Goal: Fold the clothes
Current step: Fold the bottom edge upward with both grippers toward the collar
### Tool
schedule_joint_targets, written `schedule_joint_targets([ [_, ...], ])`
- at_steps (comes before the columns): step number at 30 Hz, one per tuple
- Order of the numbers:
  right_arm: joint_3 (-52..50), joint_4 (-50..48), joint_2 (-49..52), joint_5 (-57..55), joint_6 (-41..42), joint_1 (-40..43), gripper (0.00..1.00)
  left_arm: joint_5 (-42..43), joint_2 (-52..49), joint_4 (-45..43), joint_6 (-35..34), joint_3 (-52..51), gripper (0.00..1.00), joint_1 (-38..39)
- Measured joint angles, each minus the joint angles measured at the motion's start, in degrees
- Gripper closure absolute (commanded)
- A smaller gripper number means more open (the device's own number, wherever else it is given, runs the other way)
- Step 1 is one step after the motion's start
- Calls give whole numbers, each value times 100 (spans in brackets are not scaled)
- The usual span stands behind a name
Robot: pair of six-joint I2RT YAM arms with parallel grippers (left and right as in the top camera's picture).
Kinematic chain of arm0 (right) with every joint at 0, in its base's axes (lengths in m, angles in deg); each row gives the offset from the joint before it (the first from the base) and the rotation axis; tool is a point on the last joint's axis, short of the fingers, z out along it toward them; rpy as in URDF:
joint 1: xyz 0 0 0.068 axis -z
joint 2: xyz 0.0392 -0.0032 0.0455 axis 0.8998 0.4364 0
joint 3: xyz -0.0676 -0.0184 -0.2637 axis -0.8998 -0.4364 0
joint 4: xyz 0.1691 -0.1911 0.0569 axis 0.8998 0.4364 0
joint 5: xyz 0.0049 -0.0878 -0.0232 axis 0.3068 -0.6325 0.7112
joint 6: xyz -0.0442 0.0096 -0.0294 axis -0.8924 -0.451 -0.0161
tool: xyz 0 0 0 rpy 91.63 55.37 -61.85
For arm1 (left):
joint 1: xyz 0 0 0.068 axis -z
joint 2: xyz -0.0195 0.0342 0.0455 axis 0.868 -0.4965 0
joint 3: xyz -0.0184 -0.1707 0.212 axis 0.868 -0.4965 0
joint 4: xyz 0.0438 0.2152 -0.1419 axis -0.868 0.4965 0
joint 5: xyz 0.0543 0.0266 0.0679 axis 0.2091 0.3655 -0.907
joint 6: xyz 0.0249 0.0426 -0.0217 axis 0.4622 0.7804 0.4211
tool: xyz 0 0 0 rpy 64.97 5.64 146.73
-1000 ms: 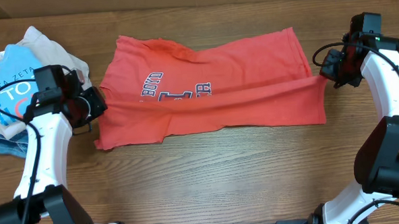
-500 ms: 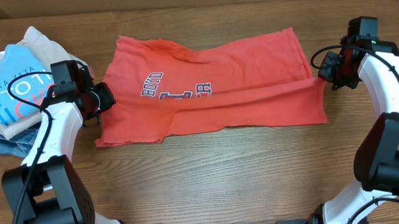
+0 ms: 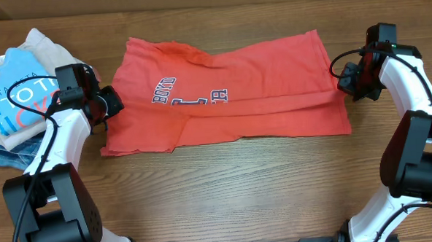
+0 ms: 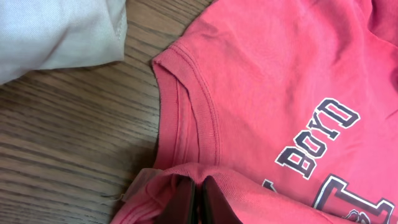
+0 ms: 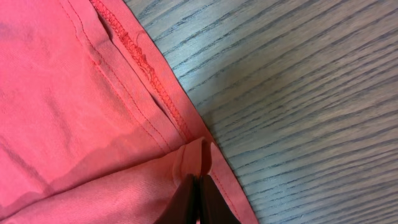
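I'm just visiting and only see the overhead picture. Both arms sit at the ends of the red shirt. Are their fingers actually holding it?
Observer: Yes on the left. The left wrist view shows the left fingers shut on a bunched fold of the T-shirt.
Visitor: And the other arm?
Observer: The right wrist view shows the right fingers pinching a turned-over bit of the stitched hem.
Visitor: Anything else near the left grip?
Observer: A ribbed, stitched band at the shirt's edge curves just above the pinch.
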Motion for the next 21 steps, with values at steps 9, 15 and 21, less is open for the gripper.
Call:
schedule_joint_targets([
  [9, 0, 214, 0, -2, -2, 0, 94, -46, -2, -92, -50, 0, 74, 0],
  [15, -2, 542, 0, -2, -7, 0, 79, 11, -2, 337, -55, 24, 67, 0],
  [21, -2, 848, 0, -4, -15, 0, 77, 175, -2, 1506, -57, 48, 68, 0],
])
